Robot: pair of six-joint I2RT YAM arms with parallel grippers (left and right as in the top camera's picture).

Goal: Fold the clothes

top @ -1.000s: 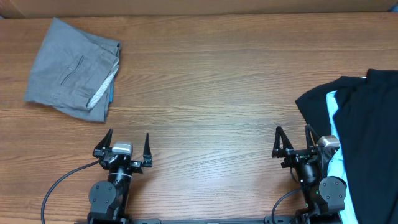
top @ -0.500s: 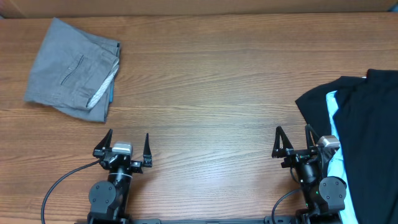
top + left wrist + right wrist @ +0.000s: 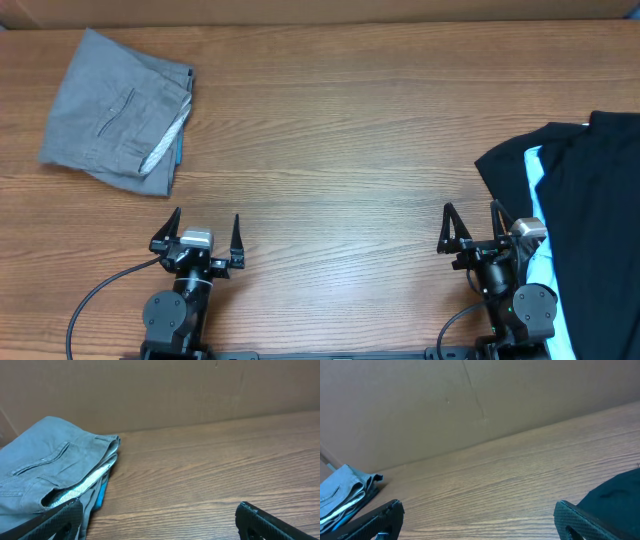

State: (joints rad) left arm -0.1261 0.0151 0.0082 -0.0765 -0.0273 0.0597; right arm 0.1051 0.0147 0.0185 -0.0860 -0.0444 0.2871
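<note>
— Where do the clothes lie on the bench [image 3: 340, 130]?

— In two lots, well apart. The grey trousers [image 3: 110, 120] lie at about 10 o'clock in the overhead view, folded into a rough rectangle set a little askew. The black shirt [image 3: 595, 230] is heaped at 3 to 4 o'clock and runs off the picture's right edge.

— What is the cloth like?

— The trousers are a matte woven grey with a welted back pocket facing up. A pale striped waistband lining shows along their 3 o'clock edge. A sliver of bright blue cloth [image 3: 179, 153] peeks from under that edge; I cannot tell what it belongs to. The shirt is soft, dull black, in broad loose folds with a ragged outline. A light blue tee [image 3: 536, 172] shows as a narrow strip between those folds.

— And the bench itself?

— Smooth brown wood, the grain running from 9 to 3 o'clock. A plain brown cardboard wall [image 3: 160, 395] stands along its 12 o'clock side.

— The arms?

— The left arm [image 3: 178, 312] sits at 7 o'clock and the right arm [image 3: 522, 300] at 5 o'clock, both at the near edge. Each one's jaws are spread wide, black pointed fingers aimed at 12 o'clock, holding nothing. The right arm is just beside the shirt's edge; the left stands just short of the trousers. A black cable [image 3: 95, 300] curves from the left arm towards 8 o'clock.
</note>
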